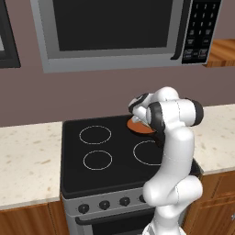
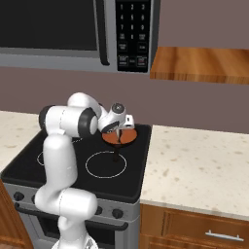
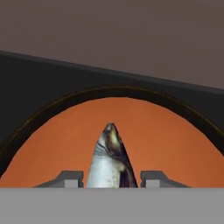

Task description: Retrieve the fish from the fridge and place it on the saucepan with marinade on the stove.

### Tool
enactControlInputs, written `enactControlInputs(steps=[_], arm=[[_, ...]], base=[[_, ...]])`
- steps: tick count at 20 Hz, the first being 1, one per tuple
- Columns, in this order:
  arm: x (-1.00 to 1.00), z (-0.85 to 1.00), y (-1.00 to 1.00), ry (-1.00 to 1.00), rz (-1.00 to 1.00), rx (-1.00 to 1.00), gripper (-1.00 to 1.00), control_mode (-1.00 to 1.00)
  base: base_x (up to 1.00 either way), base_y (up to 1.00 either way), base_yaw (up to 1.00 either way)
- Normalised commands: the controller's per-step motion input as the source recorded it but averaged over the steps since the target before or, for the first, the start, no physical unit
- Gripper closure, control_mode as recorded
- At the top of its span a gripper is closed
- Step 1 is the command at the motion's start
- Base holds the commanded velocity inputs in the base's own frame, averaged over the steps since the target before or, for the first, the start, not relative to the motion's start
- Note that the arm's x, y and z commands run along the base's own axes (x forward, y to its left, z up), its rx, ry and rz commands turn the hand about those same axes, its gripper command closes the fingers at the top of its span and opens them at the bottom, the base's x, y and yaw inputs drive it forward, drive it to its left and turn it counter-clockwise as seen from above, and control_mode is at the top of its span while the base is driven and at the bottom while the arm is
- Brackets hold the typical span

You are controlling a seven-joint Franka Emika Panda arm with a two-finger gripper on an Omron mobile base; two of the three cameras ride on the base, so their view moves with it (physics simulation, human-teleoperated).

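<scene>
The fish (image 3: 109, 159) sits between the two finger tips of the end effector (image 3: 111, 179), its silver-grey body pointing toward 12 o'clock in the hand view, and the tips stand close on either flank — clamped narrowly on it. Directly beyond the fish spreads the orange-brown inside of the saucepan with marinade (image 3: 166, 131), whose dark rim arcs from 9 o'clock over the top to 3 o'clock. So the fish hangs just over the pan's interior; whether it touches the bottom cannot be told.

In the left base view the saucepan with marinade (image 1: 137, 127) shows as an orange sliver at about 1 o'clock on the stove (image 1: 92, 179), half hidden by the robot's wrist. In the right base view the saucepan with marinade (image 2: 127, 137) lies at the stove's (image 2: 133, 187) 1 o'clock corner, and its short dark handle points toward 6 o'clock, over the front right ring burner (image 2: 105, 164). The end effector (image 2: 116, 133) reaches down into the pan from the 9 o'clock side.

Outward from there, a pale speckled tabletop (image 2: 194, 168) flanks the stove at 3 o'clock, and another stretch of tabletop (image 1: 27, 160) lies at 9 o'clock in the left base view. A steel microwave (image 1: 119, 27) with a black keypad hangs above — at 12 o'clock over the cooktop. Wooden cabinet fronts (image 2: 194, 226) run below the tabletop.
</scene>
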Motion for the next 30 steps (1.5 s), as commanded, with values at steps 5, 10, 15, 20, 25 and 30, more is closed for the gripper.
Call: enactControlInputs(steps=[5, 10, 15, 20, 25, 30], arm=[[0.12, -0.02, -0.03, 0.0, 0.0, 0.0, -1.0, -1.0], [0.03, 0.0, 0.0, 0.0, 0.0, 0.0, -1.0, -1.0], [0.0, 0.0, 0.0, 0.0, 0.0, 0.0, -1.0, -1.0], [-0.02, 0.0, -0.08, 0.0, 0.0, 0.0, -1.0, -1.0], [-0.34, 0.0, -0.25, 0.0, -0.01, 0.0, -1.0, -1.0], [-0.65, 0.05, -0.43, -0.11, 0.0, 0.01, -1.0, -1.0]], base=[[0.0, 0.0, 0.0], [0.0, 0.0, 0.0], [0.0, 0.0, 0.0], [0.0, 0.0, 0.0], [0.0, 0.0, 0.0], [0.0, 0.0, 0.0]])
